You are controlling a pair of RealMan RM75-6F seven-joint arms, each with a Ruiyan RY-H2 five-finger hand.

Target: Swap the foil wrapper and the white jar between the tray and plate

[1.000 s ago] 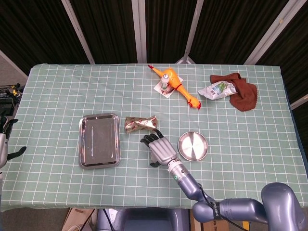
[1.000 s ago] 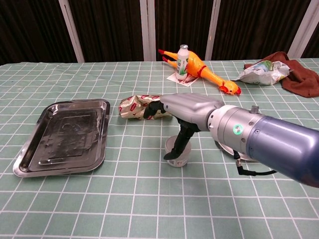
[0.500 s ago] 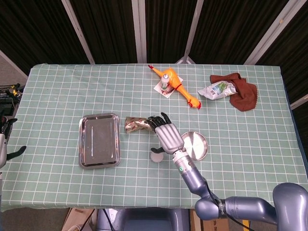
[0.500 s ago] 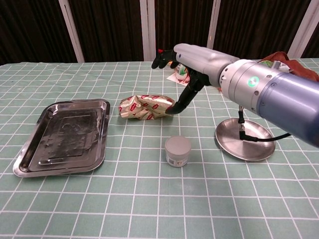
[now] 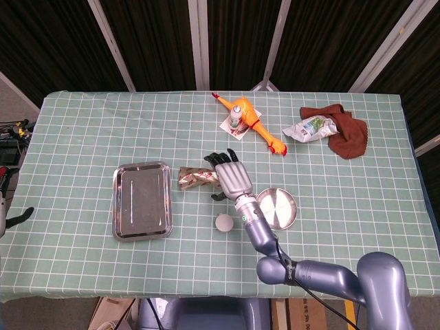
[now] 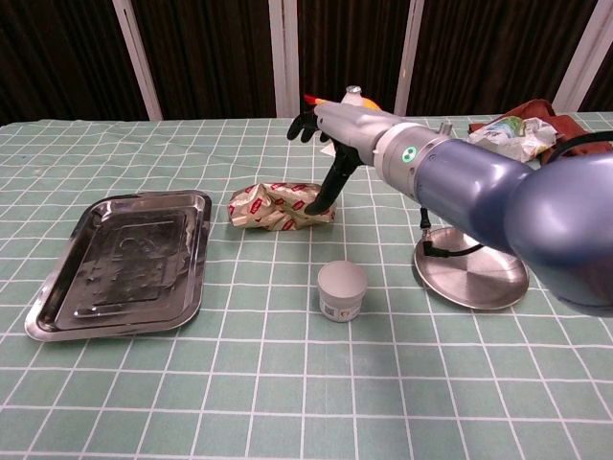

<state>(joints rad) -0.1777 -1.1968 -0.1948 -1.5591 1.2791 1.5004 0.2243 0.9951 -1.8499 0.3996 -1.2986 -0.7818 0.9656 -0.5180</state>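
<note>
The foil wrapper is lying crumpled on the green checked tablecloth, between the tray and the plate, and is contained by neither. The white jar is standing upright on the cloth, in front of the wrapper and just left of the plate, likewise outside both containers. The steel tray is being shown bare, only its scuffed base visible; the round plate is also carrying nothing, though in the chest view part of its far side is being covered by the right forearm.

The right hand is being held above the wrapper's right end with its fingers spread apart and nothing in its grasp; the thumb is pointing down towards the foil, and whether its tip is touching the wrapper cannot be told. Only a dark sliver of the left hand is being caught at the left edge of the head view, and its state cannot be told.

At the far side, a rubber chicken is lying behind a small bottle on a card, the bottle being mostly hidden by the right hand in the chest view. A crumpled bag is resting against a brown cloth, partly cut off in the chest view.
</note>
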